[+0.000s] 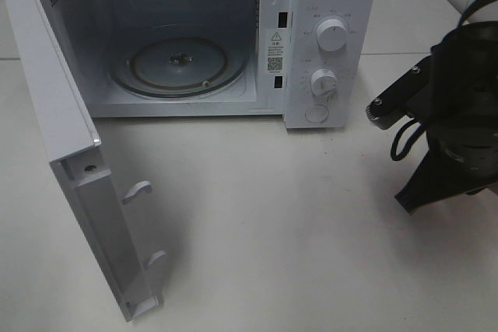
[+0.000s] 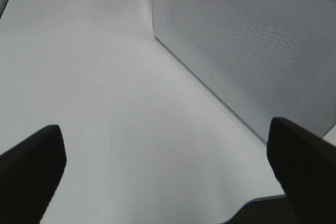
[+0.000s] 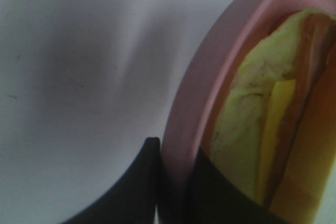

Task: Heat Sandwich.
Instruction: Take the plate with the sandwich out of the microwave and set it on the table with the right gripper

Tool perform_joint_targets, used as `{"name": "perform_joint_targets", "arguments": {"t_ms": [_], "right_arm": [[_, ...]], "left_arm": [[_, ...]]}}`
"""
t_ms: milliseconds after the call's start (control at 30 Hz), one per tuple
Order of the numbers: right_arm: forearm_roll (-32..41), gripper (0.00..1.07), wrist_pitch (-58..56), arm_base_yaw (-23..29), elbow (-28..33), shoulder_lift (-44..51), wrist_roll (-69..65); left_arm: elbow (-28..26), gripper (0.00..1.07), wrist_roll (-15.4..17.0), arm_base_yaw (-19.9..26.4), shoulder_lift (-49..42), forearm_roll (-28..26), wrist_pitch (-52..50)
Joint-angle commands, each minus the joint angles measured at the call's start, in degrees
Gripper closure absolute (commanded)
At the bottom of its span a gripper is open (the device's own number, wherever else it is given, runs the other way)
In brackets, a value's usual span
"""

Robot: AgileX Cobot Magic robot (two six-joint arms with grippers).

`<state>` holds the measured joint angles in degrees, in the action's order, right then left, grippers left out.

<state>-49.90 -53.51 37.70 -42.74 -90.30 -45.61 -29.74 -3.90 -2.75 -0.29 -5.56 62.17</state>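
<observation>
The sandwich (image 3: 268, 119), with yellowish-green filling and a brown crust, lies on a round pink plate (image 3: 210, 87) in the right wrist view. My right gripper (image 3: 176, 153) is shut on the plate's rim, one dark finger (image 3: 139, 187) outside it and one inside. In the exterior high view only the right arm (image 1: 447, 130) shows, at the right edge beside the microwave (image 1: 331, 5); only a bit of the plate is in view there. The microwave door (image 1: 70, 153) stands wide open to the left and the glass turntable (image 1: 177, 64) is bare. My left gripper (image 2: 168, 166) is open and empty.
The white tabletop (image 1: 272, 215) stretches in front of the microwave. The open door juts toward the front left, with two latch hooks (image 1: 138, 189) on its inner edge. The left wrist view shows the outer face of the open microwave door close by.
</observation>
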Motion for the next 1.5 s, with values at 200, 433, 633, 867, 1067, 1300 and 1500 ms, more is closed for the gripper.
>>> {"name": "perform_joint_targets", "arguments": {"t_ms": [200,433,633,867,1067,1300,1500], "right_arm": [[-3.7,1.05,3.3,-3.8,-2.2,-8.2,-5.4],[-6.0,1.05,6.3,-6.5,-2.2,-13.1,-8.9],[-9.4,1.05,7.8,-6.5,-2.2,-16.2,-13.2],[-11.6,1.04,10.3,-9.2,-2.2,-20.0,-15.3],[-12.5,1.02,10.7,-9.8,-2.2,-22.9,-15.5],[-12.6,0.99,10.9,-9.8,-2.2,-23.3,-16.2],[-12.1,0.88,10.7,-9.8,-2.2,-22.8,-16.2]], "left_arm": [[0.1,0.07,0.1,0.1,-0.9,0.0,-0.8],[0.1,0.07,0.1,0.1,-0.9,0.0,-0.8],[0.1,0.07,0.1,0.1,-0.9,0.0,-0.8],[0.1,0.07,0.1,0.1,-0.9,0.0,-0.8],[0.1,0.07,0.1,0.1,-0.9,0.0,-0.8],[0.1,0.07,0.1,0.1,-0.9,0.0,-0.8],[0.1,0.07,0.1,0.1,-0.9,0.0,-0.8]]}}
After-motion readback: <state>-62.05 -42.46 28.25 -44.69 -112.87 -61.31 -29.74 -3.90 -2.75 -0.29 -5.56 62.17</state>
